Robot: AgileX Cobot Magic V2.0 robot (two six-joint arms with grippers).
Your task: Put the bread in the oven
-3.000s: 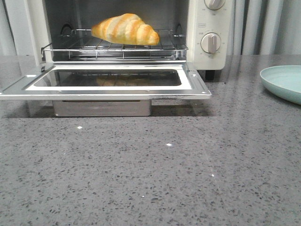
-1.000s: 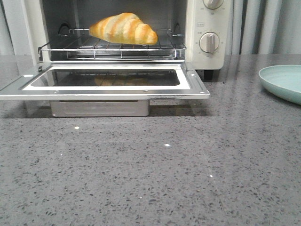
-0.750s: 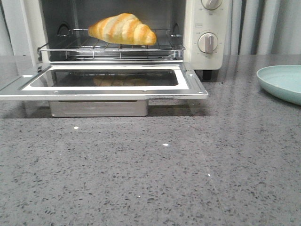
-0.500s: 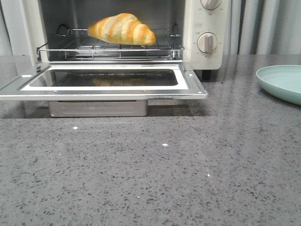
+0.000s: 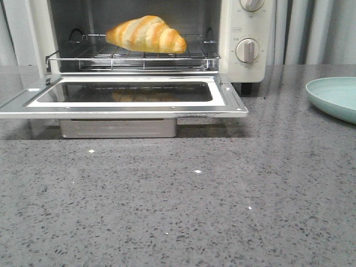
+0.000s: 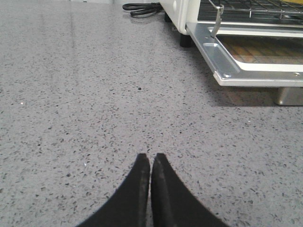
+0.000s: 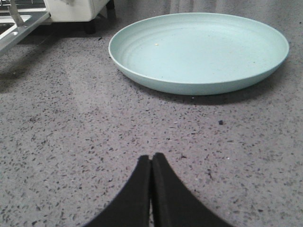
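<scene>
The oven (image 5: 139, 55) stands on the table (image 5: 178, 200) with its door (image 5: 125, 97) down, open to a knock; the bread (image 5: 147, 34) lies on the rack (image 5: 133, 55) inside, near its front, so a jolt might shift it; both arms' fingers (image 6: 150, 189) (image 7: 150, 189) are pressed closed, empty, over bare table.

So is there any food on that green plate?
No, the plate is bare in the right wrist view; the bread sits on the oven rack.
</scene>
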